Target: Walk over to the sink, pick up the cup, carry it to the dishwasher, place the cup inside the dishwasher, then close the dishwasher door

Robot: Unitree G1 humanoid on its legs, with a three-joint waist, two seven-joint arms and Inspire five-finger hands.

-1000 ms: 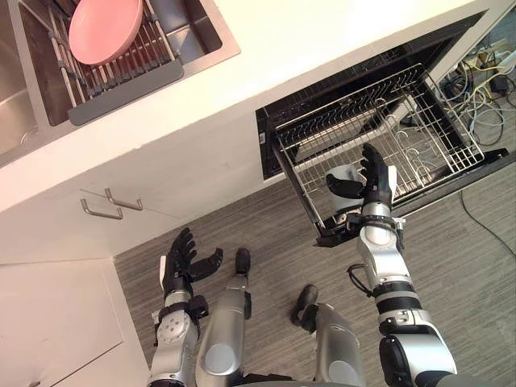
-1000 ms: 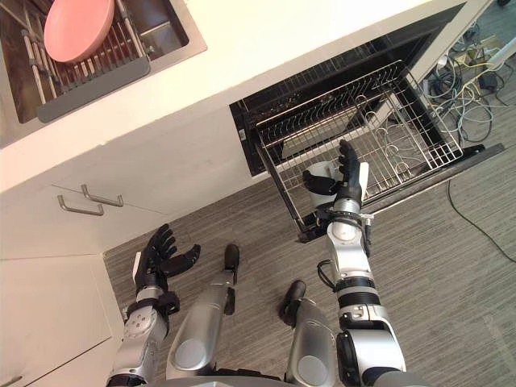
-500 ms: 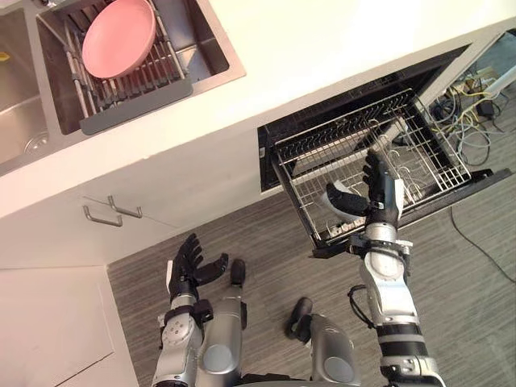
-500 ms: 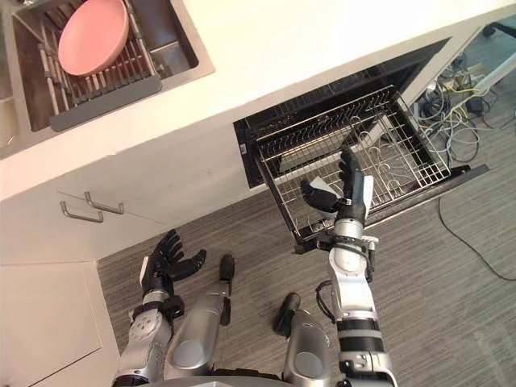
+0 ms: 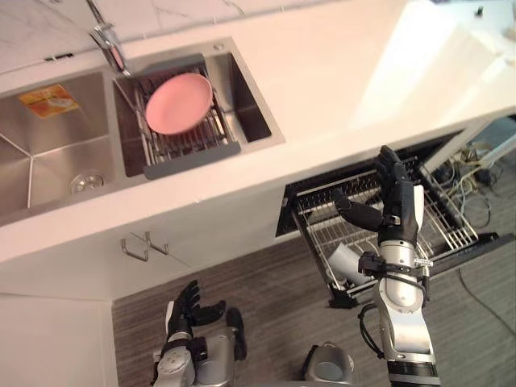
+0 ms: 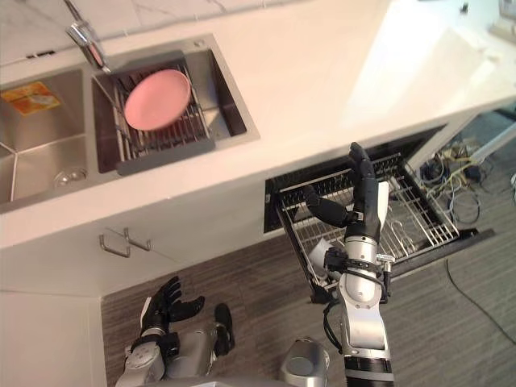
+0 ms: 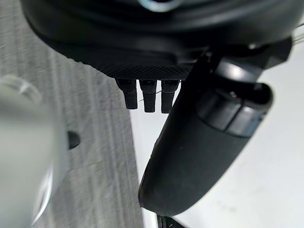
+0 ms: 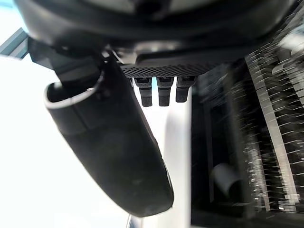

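Over the pulled-out rack (image 5: pixel 447 230), right hand (image 5: pixel 397 205) is up, fingers straight and spread, thumb out, holding nothing. Cup (image 5: pixel 347 262) sits tilted in the rack's front corner, below the hand and on the robot's side of it, not touching it. Door (image 5: pixel 484 247) lies open under the rack's front. For closing it, right hand is clearly nearer; left hand (image 5: pixel 191 305) hangs low near the floor, fingers relaxed, empty.

Pale cup (image 5: pixel 347 262), on its side, in pulled-out dishwasher rack (image 5: pixel 448 230)
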